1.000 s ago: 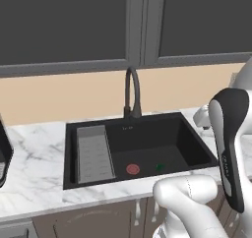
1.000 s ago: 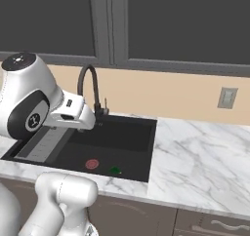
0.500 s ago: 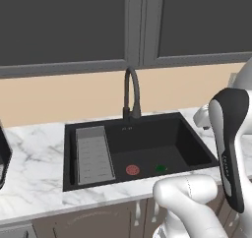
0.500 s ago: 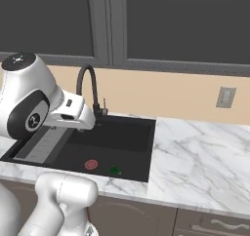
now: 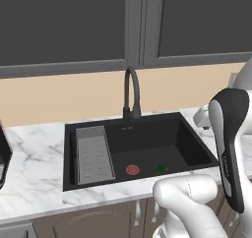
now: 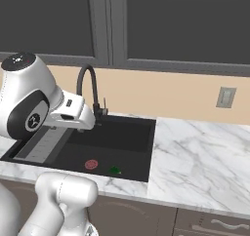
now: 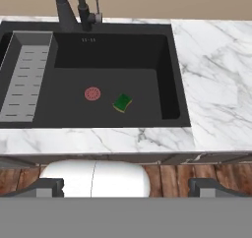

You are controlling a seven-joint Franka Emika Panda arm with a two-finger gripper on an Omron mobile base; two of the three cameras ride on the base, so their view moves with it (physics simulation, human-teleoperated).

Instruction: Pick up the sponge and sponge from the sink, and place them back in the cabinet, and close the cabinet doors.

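Showing one sponge [image 7: 122, 103] on sink [image 7: 167, 74] floor, faucet top cut off, jaws spread wide.

1. The sink [image 7: 167, 74] is set in the counter [image 7: 216, 84], nearer its back edge.
2. The faucet [image 7: 66, 8] stands at the sink's back edge.
3. The ribbed tray [image 7: 24, 74] lies along the sink's left side.
4. A sponge [image 7: 122, 103] lies on the sink floor, just right of the drain disc [image 7: 92, 93] (apart, not touching).
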